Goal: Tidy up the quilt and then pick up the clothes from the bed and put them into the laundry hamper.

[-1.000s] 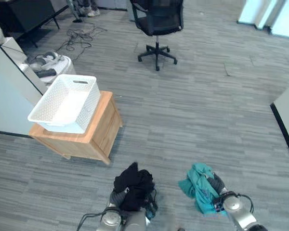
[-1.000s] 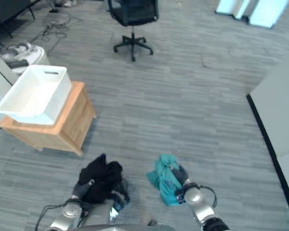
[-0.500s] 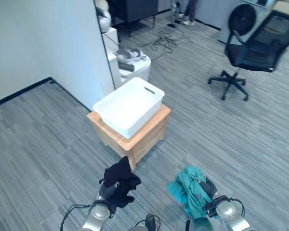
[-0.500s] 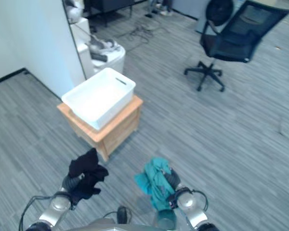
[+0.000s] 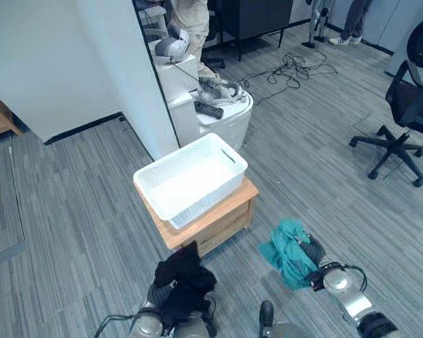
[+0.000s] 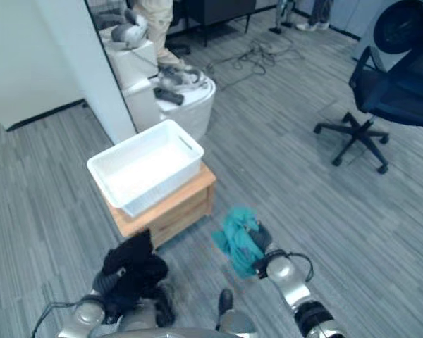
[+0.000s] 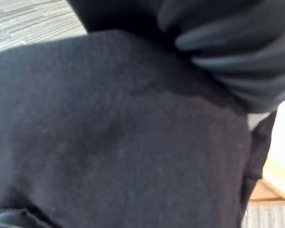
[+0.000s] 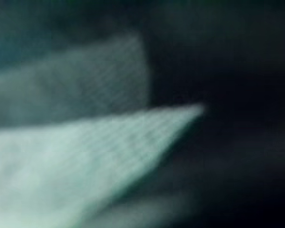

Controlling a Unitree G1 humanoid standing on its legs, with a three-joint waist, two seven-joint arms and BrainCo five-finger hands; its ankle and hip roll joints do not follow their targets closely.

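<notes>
We see the left hand (image 6: 106, 282) low at the near left, wrapped in a bunched black garment (image 5: 184, 279) that drapes over it; the fingers are buried in the cloth, so we cannot tell whether they are curled or straight. The right hand (image 5: 315, 252) sits at the near right with a teal garment (image 5: 287, 251) gathered against it, the cloth hanging to the left of the dark wrist cover (fingers hidden again, grip not readable). Both garments are up off the grey plank floor (image 5: 77, 232). Farther out, between and beyond the two hands, a white perforated laundry hamper (image 5: 227, 155) stands on a low wooden cabinet (image 5: 225, 218), set roughly square with it. We note a white partition wall (image 5: 84, 63) at the far left, a black office chair (image 5: 409, 105) at the far right, and a person's legs (image 5: 192, 28) at the far edge.
</notes>
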